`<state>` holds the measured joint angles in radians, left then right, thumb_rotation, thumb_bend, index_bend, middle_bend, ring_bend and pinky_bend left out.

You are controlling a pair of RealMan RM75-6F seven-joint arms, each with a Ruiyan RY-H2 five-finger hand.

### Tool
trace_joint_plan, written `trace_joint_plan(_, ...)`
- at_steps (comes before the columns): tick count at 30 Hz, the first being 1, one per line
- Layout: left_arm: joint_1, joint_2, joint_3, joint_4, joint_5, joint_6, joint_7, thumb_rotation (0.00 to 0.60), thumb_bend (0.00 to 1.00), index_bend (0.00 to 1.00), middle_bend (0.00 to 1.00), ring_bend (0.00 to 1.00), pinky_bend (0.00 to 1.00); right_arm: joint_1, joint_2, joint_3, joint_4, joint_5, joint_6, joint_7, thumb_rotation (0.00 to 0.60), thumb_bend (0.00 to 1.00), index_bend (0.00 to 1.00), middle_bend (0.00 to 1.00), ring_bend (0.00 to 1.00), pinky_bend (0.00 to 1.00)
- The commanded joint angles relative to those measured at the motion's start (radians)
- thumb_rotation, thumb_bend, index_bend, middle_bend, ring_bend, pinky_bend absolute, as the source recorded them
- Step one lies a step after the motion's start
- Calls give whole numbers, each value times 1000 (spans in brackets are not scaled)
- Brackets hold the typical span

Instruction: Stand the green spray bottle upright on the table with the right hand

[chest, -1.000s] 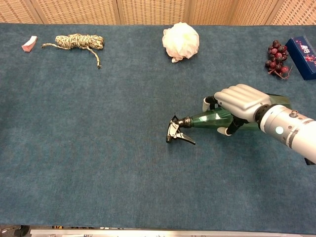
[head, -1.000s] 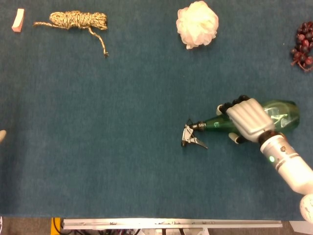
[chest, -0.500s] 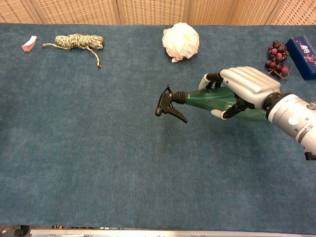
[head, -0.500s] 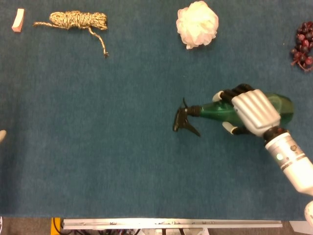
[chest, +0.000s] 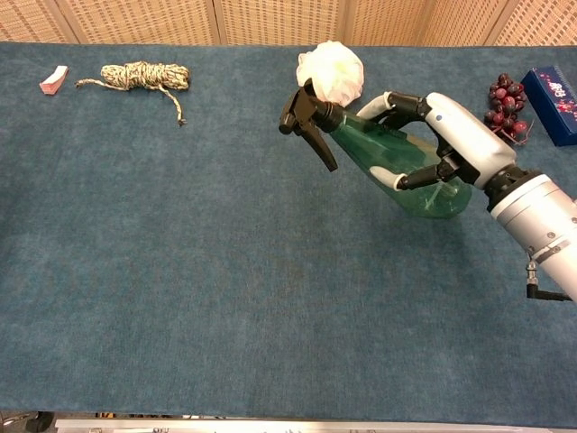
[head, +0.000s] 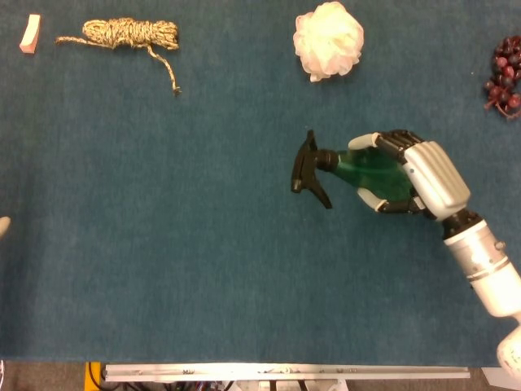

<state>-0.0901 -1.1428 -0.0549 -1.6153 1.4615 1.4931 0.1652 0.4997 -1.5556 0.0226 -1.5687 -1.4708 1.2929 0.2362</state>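
Nearby: white pouf (chest: 331, 77) behind nozzle | grapes (chest: 505, 105) right | right hand (chest: 451, 144) grips tilted green spray bottle (chest: 397, 162)

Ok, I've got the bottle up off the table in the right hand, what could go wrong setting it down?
The spray bottle is tilted, nozzle up and left, so releasing now would likely tip it over. The right hand grips the body from both sides, but the bottle could slip or rotate as you swing it upright. In the chest view the nozzle overlaps the white puff; I can't tell the clearance, so keep the trigger away from it.
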Motion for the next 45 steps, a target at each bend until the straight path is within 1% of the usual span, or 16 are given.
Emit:
trace_joint_plan(1, 0, 0, 0, 0, 0, 0, 0, 600, 0, 0, 0, 0, 0, -30, -61, 10, 103, -99, 83, 148, 600, 333, 458, 491, 337, 270)
trace_joint_plan(7, 0, 0, 0, -1, -1, 0, 1, 600, 0, 0, 0, 0, 0, -47, -102, 15, 170, -144, 149, 246, 600, 333, 470, 494, 337, 295)
trace_joint_plan(9, 0, 0, 0, -1, -1, 0, 1, 600, 0, 0, 0, 0, 0, -70, -144, 24, 224, -158, 213, 328, 600, 333, 473, 496, 337, 307)
trace_joint_plan(12, 0, 0, 0, -1, -1, 0, 1, 600, 0, 0, 0, 0, 0, -93, -194, 31, 301, -162, 264, 418, 600, 334, 474, 496, 337, 322)
trace_joint_plan(20, 0, 1, 0, -1, 0, -1, 1, 600, 0, 0, 0, 0, 0, -148, -319, 56, 484, -134, 351, 608, 600, 344, 477, 497, 337, 353)
trace_joint_plan(23, 0, 1, 0, -1, 0, -1, 1, 600, 0, 0, 0, 0, 0, -162, -363, 61, 555, -118, 355, 669, 600, 346, 478, 496, 337, 359)
trace_joint_plan(29, 0, 1, 0, -1, -1, -1, 1, 600, 0, 0, 0, 0, 0, -178, -411, 82, 642, -102, 374, 766, 600, 348, 478, 496, 337, 388)
trace_joint_plan(35, 0, 1, 0, -1, -1, -1, 1, 600, 0, 0, 0, 0, 0, -185, -435, 97, 696, -91, 375, 837, 600, 357, 478, 497, 337, 421)
trace_joint_plan(45, 0, 1, 0, -1, -1, -1, 2, 600, 0, 0, 0, 0, 0, -183, -465, 112, 777, -85, 369, 912, 600, 358, 478, 497, 337, 450)
